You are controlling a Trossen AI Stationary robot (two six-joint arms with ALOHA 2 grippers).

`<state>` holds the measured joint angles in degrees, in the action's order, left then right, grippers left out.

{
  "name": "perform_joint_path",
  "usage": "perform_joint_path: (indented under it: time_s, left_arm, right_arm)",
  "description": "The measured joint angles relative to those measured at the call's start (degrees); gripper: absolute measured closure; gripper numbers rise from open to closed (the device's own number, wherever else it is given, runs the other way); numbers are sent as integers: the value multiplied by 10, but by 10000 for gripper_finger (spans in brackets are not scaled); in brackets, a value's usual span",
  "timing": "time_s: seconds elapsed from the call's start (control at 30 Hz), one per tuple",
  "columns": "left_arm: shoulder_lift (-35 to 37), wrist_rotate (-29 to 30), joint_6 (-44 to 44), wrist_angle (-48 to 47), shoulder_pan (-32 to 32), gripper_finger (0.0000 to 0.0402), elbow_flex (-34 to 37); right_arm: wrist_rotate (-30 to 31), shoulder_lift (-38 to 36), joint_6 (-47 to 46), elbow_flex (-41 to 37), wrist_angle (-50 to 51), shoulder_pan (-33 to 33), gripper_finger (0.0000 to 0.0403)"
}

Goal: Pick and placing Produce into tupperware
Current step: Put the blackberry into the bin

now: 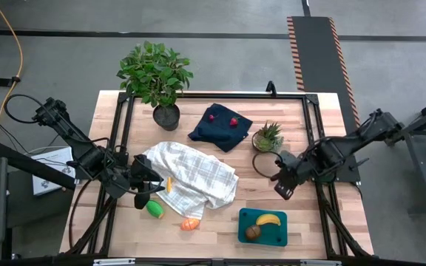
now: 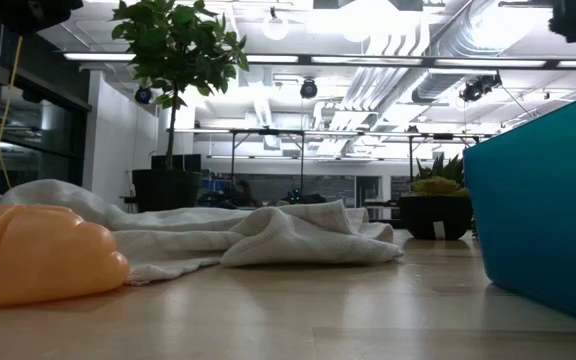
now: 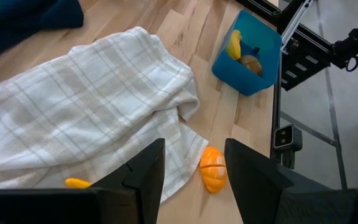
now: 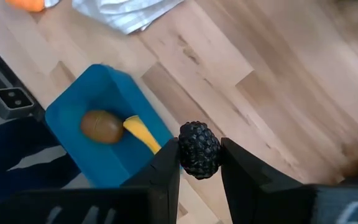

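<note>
A small black bumpy berry (image 4: pixel 199 150) is being held between the fingers of the right gripper (image 4: pixel 199 163), which are closed narrowly on it. In the high view this gripper (image 1: pixel 285 185) is hanging near the table's 3 o'clock edge, while the teal tupperware (image 1: pixel 262 227) is lying at about 5 o'clock. The left gripper (image 1: pixel 148 189) is being kept half open with nothing in it, at about 8 o'clock, beside the checked cloth (image 1: pixel 192 174).

The berry is probably being carried to the tupperware. It is round and gripped at its middle only, so it could be squeezed out and roll away. If it is released too high, it may bounce over the shallow wall.

Inside the tupperware, one yellow banana (image 1: pixel 268 219) and one brown round piece (image 1: pixel 252 232) are lying. Outside it, one green piece (image 1: pixel 154 210), one orange piece (image 1: pixel 190 224), one small orange sliver (image 1: pixel 168 184) on the cloth, and two red berries (image 1: pixel 222 119) on the navy cloth (image 1: pixel 220 127) are waiting. Two potted plants are standing at about 11 and 2 o'clock.
</note>
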<state>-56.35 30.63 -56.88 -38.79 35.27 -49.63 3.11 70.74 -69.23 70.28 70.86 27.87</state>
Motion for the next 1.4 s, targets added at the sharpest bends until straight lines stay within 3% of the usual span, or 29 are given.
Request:
perform_joint_path:
  time_s: [0.5, 1.07, 1.4]
  left_arm:
    - [0, -15, 0, 2, 0, 245, 0]
    - [0, -17, 10, 2, 0, 245, 0]
    - [0, -17, 17, -1, 0, 245, 0]
  right_arm:
    - [1, 62, -33, 0, -64, 43, 329]
    - [4, 79, -87, 1, -129, 73, 329]
    - [-1, 137, -109, 9, -178, 96, 329]
